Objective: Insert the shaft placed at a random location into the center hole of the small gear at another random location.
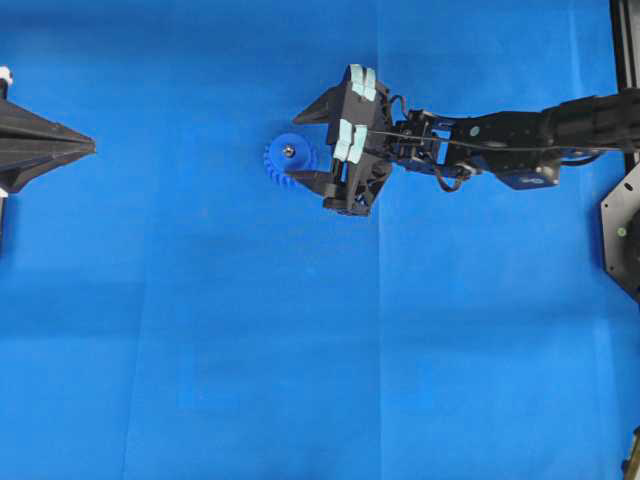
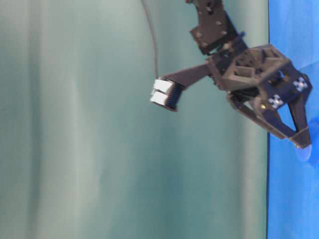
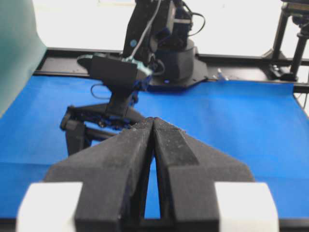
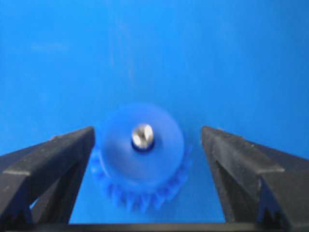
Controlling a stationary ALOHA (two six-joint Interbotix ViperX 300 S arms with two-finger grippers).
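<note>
The small bright blue plastic gear looks matt and smooth, its toothed rim slightly soft in focus. The tiny silvery metal shaft in its hub shines with a polished gleam. The blue cloth-like covering on the table is matt, with faint creases. The black plastic right tool has a dull finish; the black left tool looks grainy and rough.

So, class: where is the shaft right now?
The shaft stands in the gear's center hole, left of middle in the overhead view, between the open right fingers, which do not touch it.
</note>
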